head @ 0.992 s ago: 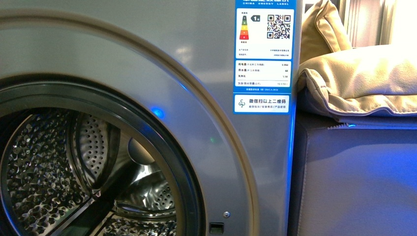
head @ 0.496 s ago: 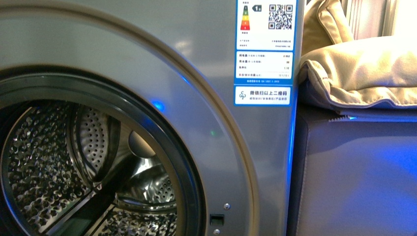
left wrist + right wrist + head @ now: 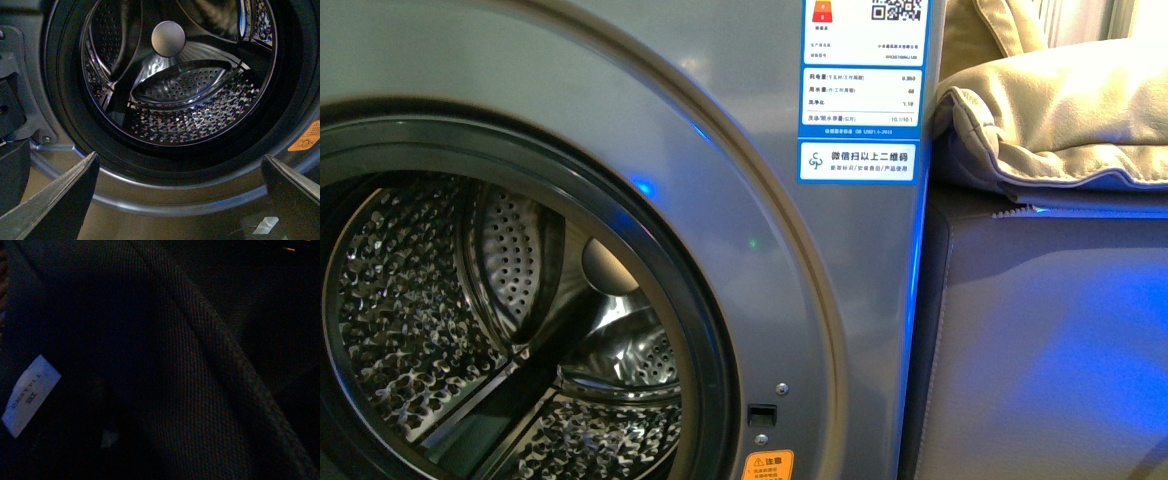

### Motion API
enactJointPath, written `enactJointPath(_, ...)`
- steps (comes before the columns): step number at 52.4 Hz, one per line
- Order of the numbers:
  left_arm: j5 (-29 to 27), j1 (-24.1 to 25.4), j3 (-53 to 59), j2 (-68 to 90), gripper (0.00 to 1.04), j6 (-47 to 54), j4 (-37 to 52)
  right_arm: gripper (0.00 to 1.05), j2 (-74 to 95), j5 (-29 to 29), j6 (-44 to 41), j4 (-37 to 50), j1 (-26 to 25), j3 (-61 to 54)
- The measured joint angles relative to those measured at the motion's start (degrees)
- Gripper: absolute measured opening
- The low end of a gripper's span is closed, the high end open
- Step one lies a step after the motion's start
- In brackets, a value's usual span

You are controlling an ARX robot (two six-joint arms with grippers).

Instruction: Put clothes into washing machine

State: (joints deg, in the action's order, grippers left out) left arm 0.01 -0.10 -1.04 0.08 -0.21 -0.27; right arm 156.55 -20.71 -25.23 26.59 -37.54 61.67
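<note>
The washing machine (image 3: 740, 150) fills the front view, silver-grey, its round dark-rimmed porthole (image 3: 695, 300) standing open onto the dimpled steel drum (image 3: 410, 290). Neither arm shows in that view. In the left wrist view the drum (image 3: 190, 95) lies straight ahead and holds nothing. My left gripper (image 3: 180, 197) is open just outside the door ring, its two dark fingers (image 3: 55, 200) set far apart. Dark charcoal clothes (image 3: 200, 370) with a small white tag (image 3: 30, 395) fill the right wrist view. My right gripper is shut on the clothes, its fingers hidden by the fabric.
A blue-white energy label (image 3: 860, 90) and an orange warning sticker (image 3: 767, 466) sit on the machine's front. Right of the machine stands grey-brown flat-sided furniture (image 3: 1040, 340) with a beige padded cushion (image 3: 1060, 120) on top. The sticker (image 3: 306, 137) also shows beside the door ring.
The front view has sunk lower: the energy label has slid up toward the frame's top and the orange sticker has come into view at the bottom.
</note>
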Motion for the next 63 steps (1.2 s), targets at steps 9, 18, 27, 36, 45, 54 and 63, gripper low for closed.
enactJointPath(9, 0.00, 0.00, 0.00, 0.00, 0.98, 0.00, 0.00, 0.97, 4.04, 1.64, -0.15, -1.60, 0.76, 4.11)
enactJointPath(18, 0.00, 0.00, 0.00, 0.00, 0.98, 0.00, 0.00, 0.97, 6.73, 2.67, -0.24, -3.34, 1.53, 7.58)
enactJointPath(27, 0.00, 0.00, 0.00, 0.00, 0.98, 0.00, 0.00, 0.97, 8.31, 2.69, -0.79, -2.75, 1.57, 8.24)
enactJointPath(36, 0.00, 0.00, 0.00, 0.00, 0.98, 0.00, 0.00, 0.97, 10.88, 3.15, -4.31, -0.66, 0.52, 8.87)
enactJointPath(45, 0.00, 0.00, 0.00, 0.00, 0.98, 0.00, 0.00, 0.97, 12.61, 2.69, -6.88, -0.33, -0.90, 10.49)
enactJointPath(54, 0.00, 0.00, 0.00, 0.00, 0.98, 0.00, 0.00, 0.97, 13.33, 1.70, -7.50, -1.14, -1.77, 11.63)
enactJointPath(63, 0.00, 0.00, 0.00, 0.00, 0.98, 0.00, 0.00, 0.97, 13.84, 1.42, -7.80, -1.68, -2.19, 12.17)
